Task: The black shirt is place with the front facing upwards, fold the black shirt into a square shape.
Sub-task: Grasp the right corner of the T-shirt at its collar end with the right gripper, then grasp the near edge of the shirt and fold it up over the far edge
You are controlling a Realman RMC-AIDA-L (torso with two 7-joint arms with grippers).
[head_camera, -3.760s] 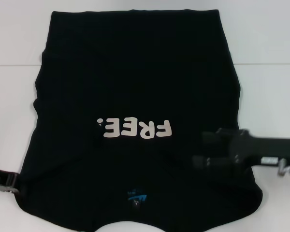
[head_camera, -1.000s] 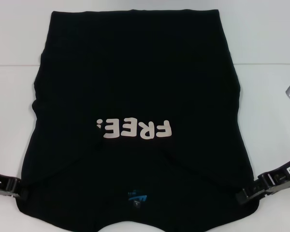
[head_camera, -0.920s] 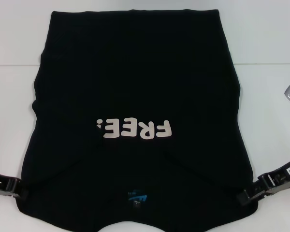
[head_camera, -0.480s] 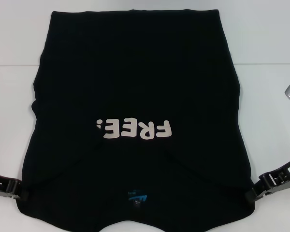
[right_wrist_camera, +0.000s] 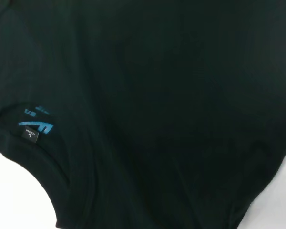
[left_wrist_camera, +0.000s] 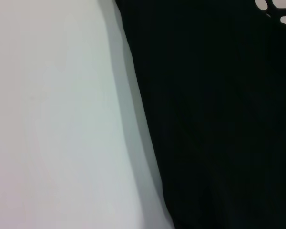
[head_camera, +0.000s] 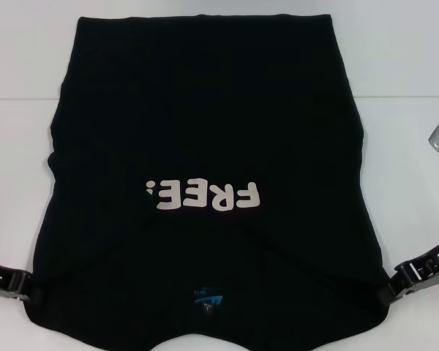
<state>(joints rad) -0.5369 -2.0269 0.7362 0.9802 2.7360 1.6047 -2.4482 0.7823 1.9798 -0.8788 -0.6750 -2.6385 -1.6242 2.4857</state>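
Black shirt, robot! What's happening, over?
Left gripper at shirt's near left corner, right gripper at near right corner. Black shirt flat, lettering up, sleeves tucked in. Nothing in the way.

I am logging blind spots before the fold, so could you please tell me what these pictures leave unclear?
- Left gripper, head view: fingertips blend into the black shirt; open or shut is unclear.
- Right gripper, head view: the same at the shirt's other near corner.
- Shirt's near edge by the collar: cut off by the head view's bottom edge.
- Blue neck label, right wrist view: small print unreadable.
- Neither wrist view shows its own fingers.
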